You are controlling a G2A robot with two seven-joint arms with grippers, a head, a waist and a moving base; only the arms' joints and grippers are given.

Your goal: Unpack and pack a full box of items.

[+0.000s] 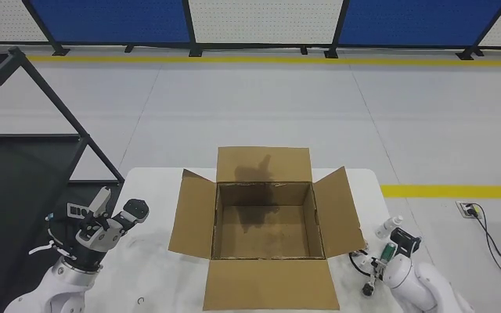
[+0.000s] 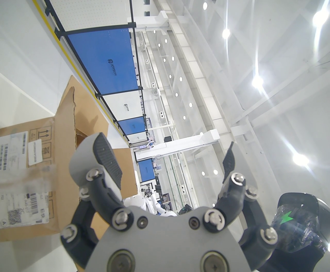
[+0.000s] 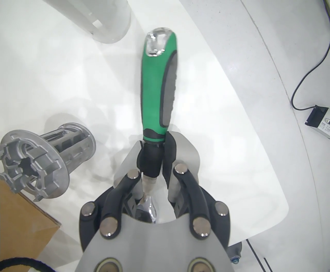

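An open cardboard box (image 1: 266, 235) stands in the middle of the white table (image 1: 156, 274), its four flaps folded out and nothing visible inside. My right gripper (image 3: 154, 152) is shut on the black collar of a green-handled ratchet wrench, low over the table just right of the box; in the top view the right gripper (image 1: 380, 268) and the ratchet wrench sit off the box's front right flap. My left gripper (image 2: 167, 152) is open with nothing between its fingers and tilts upward beside the box's (image 2: 85, 121) left flap; from above the left gripper (image 1: 117, 208) sits at the table's left side.
A ribbed silver metal cylinder (image 3: 46, 164) lies on the table by the box corner (image 3: 25, 221). A white cylinder (image 3: 103, 20) stands farther off, seen from above as a white bottle (image 1: 389, 227). The table's rounded edge (image 3: 257, 144) is close. A small ring (image 1: 141, 300) lies front left.
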